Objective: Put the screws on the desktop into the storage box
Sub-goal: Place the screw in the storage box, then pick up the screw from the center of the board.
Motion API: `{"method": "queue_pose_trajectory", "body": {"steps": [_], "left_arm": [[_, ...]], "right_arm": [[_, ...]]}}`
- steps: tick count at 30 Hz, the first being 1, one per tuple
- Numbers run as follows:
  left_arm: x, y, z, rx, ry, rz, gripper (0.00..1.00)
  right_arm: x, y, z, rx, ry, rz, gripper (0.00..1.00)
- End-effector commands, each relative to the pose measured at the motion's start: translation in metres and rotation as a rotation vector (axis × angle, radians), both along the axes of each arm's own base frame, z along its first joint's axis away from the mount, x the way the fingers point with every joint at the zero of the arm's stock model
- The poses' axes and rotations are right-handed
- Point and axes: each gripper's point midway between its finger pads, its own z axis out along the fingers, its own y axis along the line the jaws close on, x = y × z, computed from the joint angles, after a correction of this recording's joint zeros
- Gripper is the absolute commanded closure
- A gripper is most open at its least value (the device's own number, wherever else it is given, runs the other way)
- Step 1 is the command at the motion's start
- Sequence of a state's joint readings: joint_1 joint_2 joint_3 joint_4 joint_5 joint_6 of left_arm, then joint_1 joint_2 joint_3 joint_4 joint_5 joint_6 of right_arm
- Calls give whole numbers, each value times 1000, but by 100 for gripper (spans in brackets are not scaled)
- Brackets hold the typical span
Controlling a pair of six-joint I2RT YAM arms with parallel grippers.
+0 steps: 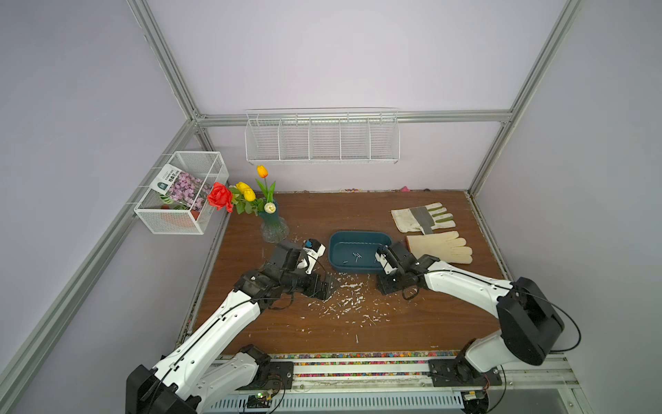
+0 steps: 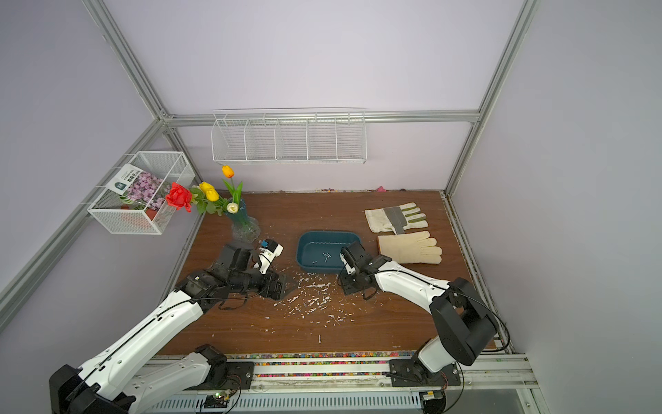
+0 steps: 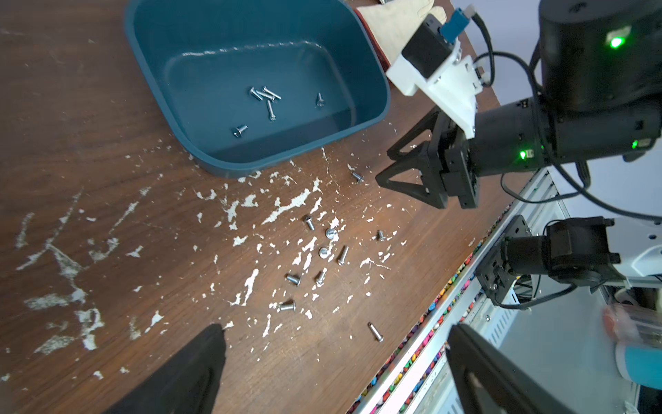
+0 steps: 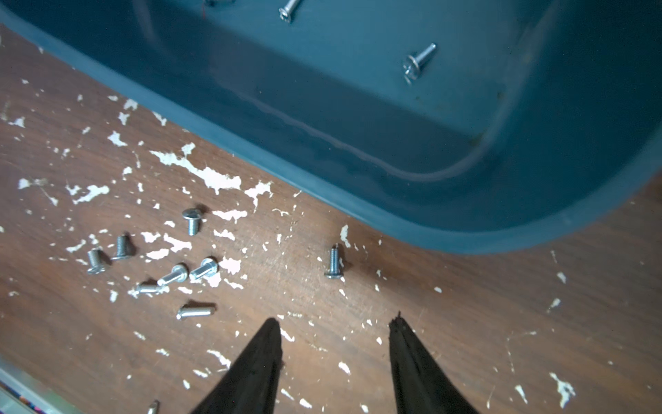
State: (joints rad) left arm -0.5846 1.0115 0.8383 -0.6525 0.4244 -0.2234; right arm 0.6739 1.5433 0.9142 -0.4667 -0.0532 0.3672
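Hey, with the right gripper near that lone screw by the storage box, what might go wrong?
1. The lone screw sits ahead of the right gripper, not between its open jaws; shutting here would likely grab nothing.
2. It lies close to the storage box wall, so a finger may bump the box.
3. The desktop is flecked white, which could mask the other screws.
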Motion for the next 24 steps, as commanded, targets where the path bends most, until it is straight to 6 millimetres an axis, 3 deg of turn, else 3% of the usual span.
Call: {"method": "queue_pose_trajectory", "body": {"steps": [1,24], "left_arm": [[-1,-4,11,-49,-38,-21,0],[-1,-11,1,-55,6,-47,0]], "right_arm": [[7,8,1,8,-12,19,50],[8,11,-38,-37,58,21,60]]}}
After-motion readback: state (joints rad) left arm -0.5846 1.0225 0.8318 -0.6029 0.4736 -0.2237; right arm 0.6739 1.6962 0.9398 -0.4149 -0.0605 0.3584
